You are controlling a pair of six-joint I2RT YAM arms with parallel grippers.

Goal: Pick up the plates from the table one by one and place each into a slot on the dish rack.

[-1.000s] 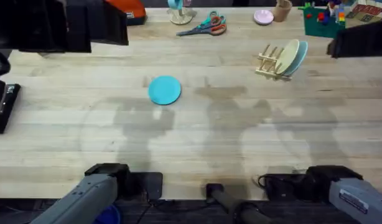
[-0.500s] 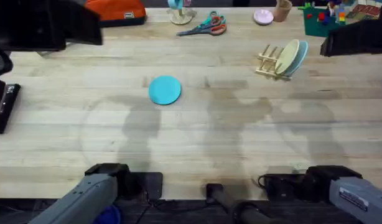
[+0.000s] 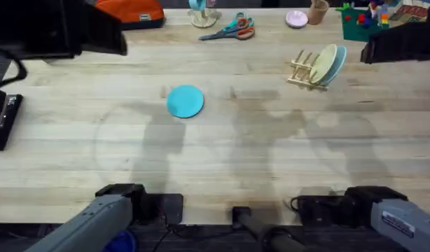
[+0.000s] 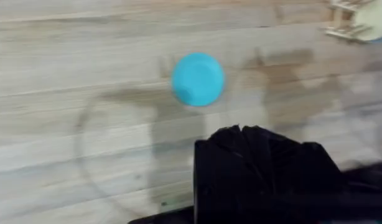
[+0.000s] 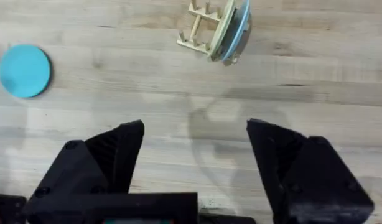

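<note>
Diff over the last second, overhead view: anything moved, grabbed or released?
Nothing on the table moved. The teal plate lies flat in the same spot, untouched. The dish rack holds the same two plates. Only the dark blurred arm shape at the upper left shifted slightly, first leftward and then back right, and the one at the upper right slightly leftward. Nothing was taken hold of or let go.

Overhead: high, looking down and forward over surface (image 3: 271, 154). Both wrist views: raised, looking down; share teal plate (image 4: 198, 79), dish rack (image 5: 200, 28).
</note>
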